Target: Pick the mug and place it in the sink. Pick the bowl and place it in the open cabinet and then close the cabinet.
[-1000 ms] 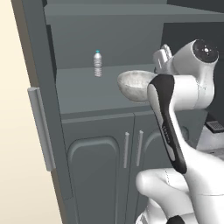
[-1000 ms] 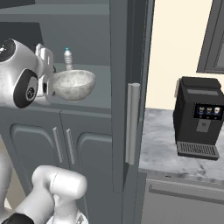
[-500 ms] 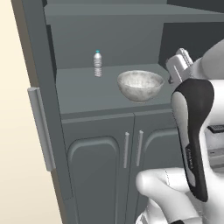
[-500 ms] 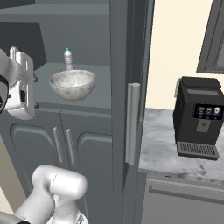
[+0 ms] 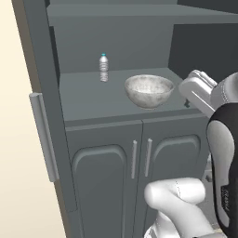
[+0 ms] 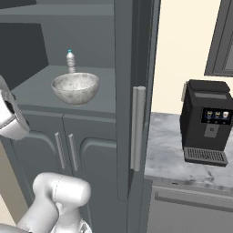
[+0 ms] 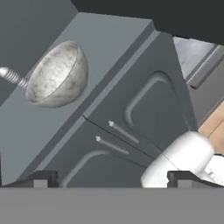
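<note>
A tall dark grey cabinet (image 5: pixel 93 153) stands open in front of the robot. On its inner shelf (image 5: pixel 88 100), at waist height, sits the speckled grey-white bowl (image 5: pixel 148 91), upright and empty. Behind it, toward ten o'clock in the left base view, stands a small clear water bottle (image 5: pixel 103 68), well apart from the bowl. Nothing touches the bowl.

The tool (image 7: pixel 112 180) is empty, its two dark finger tips (image 7: pixel 40 179) spread wide apart at the bottom of the hand view. It hangs outside the cabinet, off the shelf's front edge, with the bowl up at ten o'clock in the hand view and the arched lower doors (image 7: pixel 127 127) across the middle. In the left base view the white hand (image 5: pixel 197 93) is at three o'clock, just beside the shelf's right end.

Judging by this, the bowl step looks finished: the bowl rests in the cabinet and has been let go. The mug and the sink are outside these frames, so their state cannot be judged here. What clearly remains is closing the cabinet. Its left door (image 5: pixel 39 116) swings open at nine o'clock in the left base view, and its right door (image 6: pixel 134 109), with a silver bar handle (image 6: pixel 138 128), stands edge-on at the centre of the right base view. A black coffee machine (image 6: pixel 207 120) sits on the marble desk (image 6: pixel 168 159) at three o'clock.
</note>
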